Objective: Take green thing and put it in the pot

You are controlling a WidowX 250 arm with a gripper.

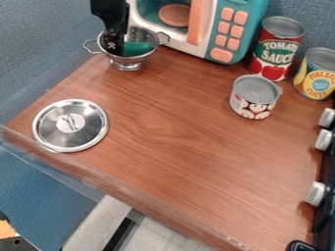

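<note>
I have the gripper at the upper left of the camera view, hanging down from the top edge with its arm close to upright, its lower end at the mouth of the metal colander. It is spread open, but from this angle I cannot tell whether it is pinching anything. The green thing is just to the right of the gripper as I look at it, within the colander's rim, its left part hidden behind the black gripper. Its long axis runs roughly left to right across the colander, lying close to level, with a rounded end pointing right, toward one of the wire handles. What I can see of it is smooth, plain and dark green, a stubby shape with soft edges. The colander stands upright on its foot on the brown wooden table, near the front of a teal and white toy microwave, which has orange buttons, an orange door handle and a round orange disc inside. Nearer me and to the left, a round steel lid lies flat with its handle up. Well over to the right stand a small open tin, a tall red can and a yellow can, with pale knobs along the right edge.
</note>
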